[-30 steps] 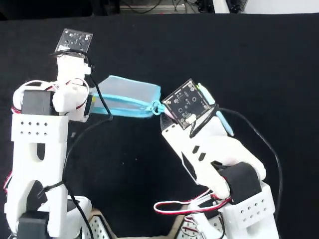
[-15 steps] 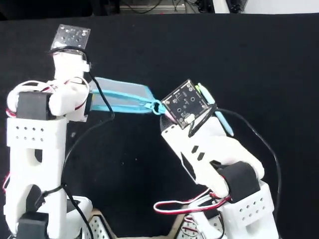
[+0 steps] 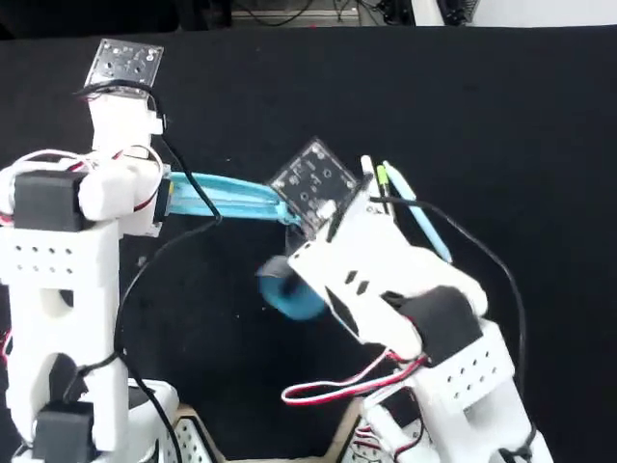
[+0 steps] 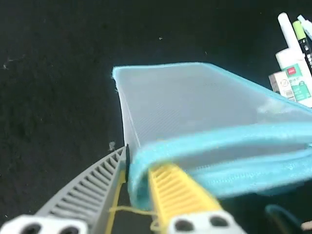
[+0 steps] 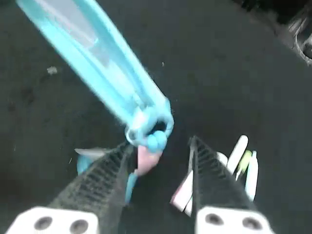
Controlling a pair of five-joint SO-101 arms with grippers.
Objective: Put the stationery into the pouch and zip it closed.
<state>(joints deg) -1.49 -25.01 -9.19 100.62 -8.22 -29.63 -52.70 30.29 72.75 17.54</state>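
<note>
The pouch [image 3: 227, 198] is pale mesh with cyan trim and hangs stretched between the two arms above the black table. My left gripper [image 4: 139, 165] is shut on the pouch's [image 4: 195, 112] one end; in the high view my left gripper [image 3: 172, 198] is at the pouch's left end. My right gripper [image 5: 160, 144] is open at the other end, and the cyan zipper pull [image 5: 146, 129] hangs just off its fingertips. Loose stationery [image 3: 386, 183] lies to the right: a white tube [image 4: 287, 48], a boxed eraser [image 4: 292, 83] and pens [image 5: 241, 156].
A blue roll [image 3: 289, 289] lies on the table under the right arm, beside its gripper [image 5: 83, 163]. A pink object [image 5: 146, 158] sits below the zipper pull. A light-blue pen [image 3: 424, 222] lies past the right arm. The table's far half is bare black cloth [image 3: 463, 96].
The left arm has turned the pouch edge-on. The right arm has moved to the left with the zipper end, and the blue roll has newly come into view.
</note>
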